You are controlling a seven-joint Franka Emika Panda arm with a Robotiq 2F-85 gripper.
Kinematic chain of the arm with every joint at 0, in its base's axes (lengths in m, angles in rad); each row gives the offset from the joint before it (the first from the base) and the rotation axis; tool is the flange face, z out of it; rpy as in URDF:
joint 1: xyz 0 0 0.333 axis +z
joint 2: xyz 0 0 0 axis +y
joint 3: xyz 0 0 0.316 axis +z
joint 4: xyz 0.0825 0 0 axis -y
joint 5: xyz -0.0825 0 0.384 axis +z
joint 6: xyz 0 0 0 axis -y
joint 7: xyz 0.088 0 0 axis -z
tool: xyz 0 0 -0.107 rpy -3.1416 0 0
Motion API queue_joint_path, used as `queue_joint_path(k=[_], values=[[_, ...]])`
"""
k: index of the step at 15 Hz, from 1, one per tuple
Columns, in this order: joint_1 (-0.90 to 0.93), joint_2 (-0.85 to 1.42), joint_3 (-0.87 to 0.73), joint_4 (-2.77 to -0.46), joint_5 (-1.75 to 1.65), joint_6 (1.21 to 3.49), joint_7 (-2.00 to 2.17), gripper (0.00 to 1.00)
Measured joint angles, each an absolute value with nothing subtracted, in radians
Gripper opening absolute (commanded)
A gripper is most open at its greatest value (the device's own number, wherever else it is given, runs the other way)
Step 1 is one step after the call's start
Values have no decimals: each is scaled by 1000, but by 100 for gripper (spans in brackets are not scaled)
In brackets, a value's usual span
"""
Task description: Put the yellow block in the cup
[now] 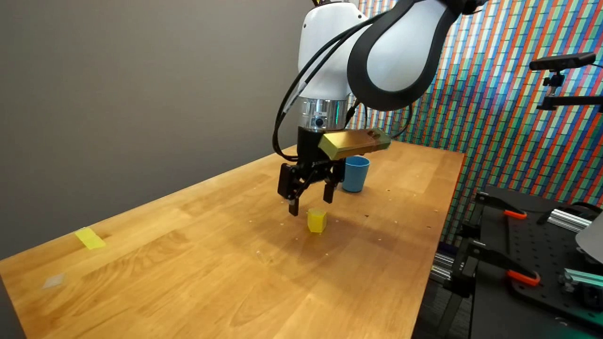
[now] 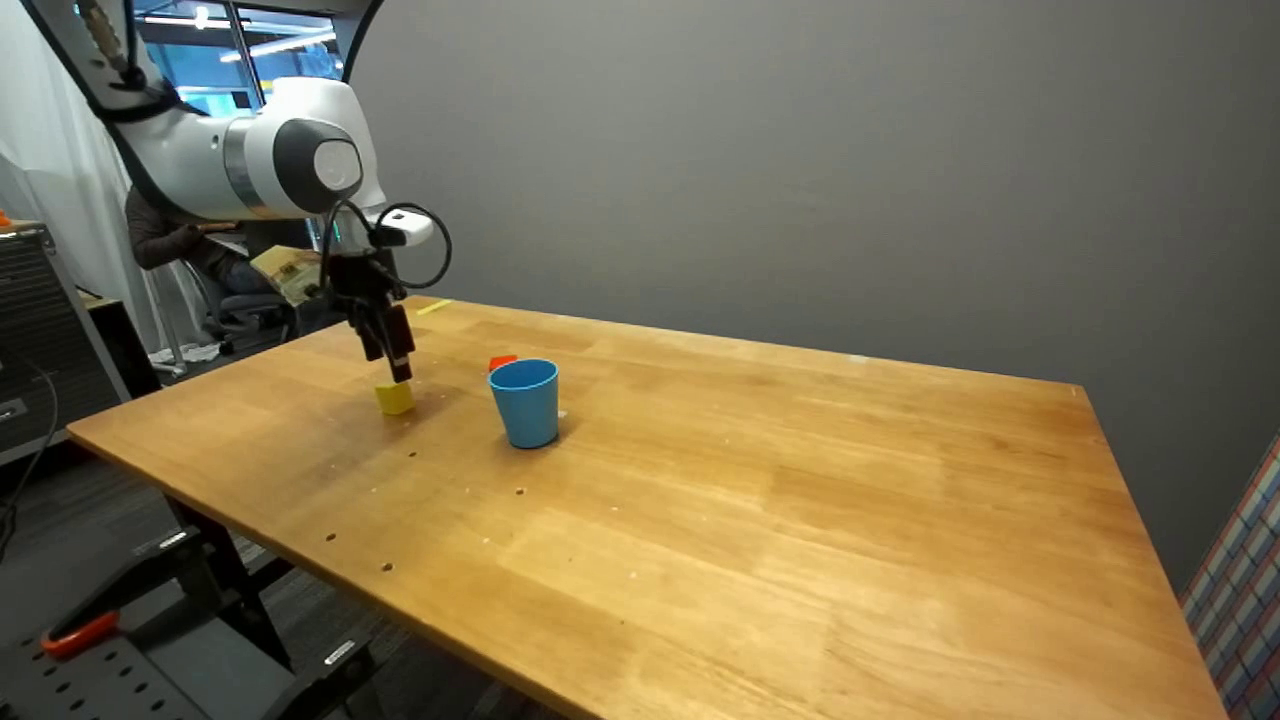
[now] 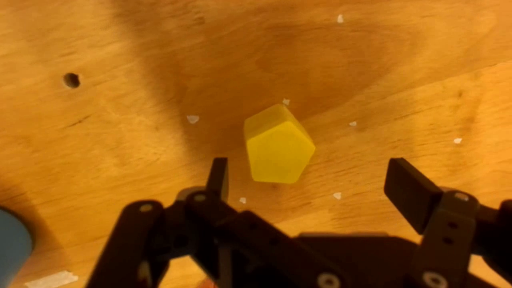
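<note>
The yellow block [image 1: 317, 221] stands on the wooden table, also visible in an exterior view [image 2: 394, 399]. In the wrist view the yellow block [image 3: 280, 154] shows a five-sided top. My gripper [image 1: 311, 201] is open and empty, pointing down just above the block; it also shows in an exterior view [image 2: 387, 362]. In the wrist view the block lies ahead of the open fingertips [image 3: 307, 172], nearer the left finger. The blue cup [image 2: 527, 405] stands upright beside the gripper, partly behind it in an exterior view [image 1: 355, 175]. Its edge shows at the wrist view's lower left [image 3: 12, 244].
A red block [image 2: 502, 362] sits behind the cup, mostly hidden. A flat yellow tape piece [image 1: 90, 238] lies near the table's wall-side edge. A grey wall [image 2: 800, 180] runs along the table [image 2: 760, 520]. A black cart with clamps [image 1: 518, 263] stands beside it.
</note>
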State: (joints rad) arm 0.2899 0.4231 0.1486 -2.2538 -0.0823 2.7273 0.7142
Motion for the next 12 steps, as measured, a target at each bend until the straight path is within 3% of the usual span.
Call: queue_joint_path(k=[2,3,4,12], values=[[308,446,138,-2254,-82,2784,714,100],[319,456,127,-2255,-82,2809,713,75],[337,465,105,-2255,-90,2831,713,75],[489,505,-82,-2260,-115,2833,734,12]])
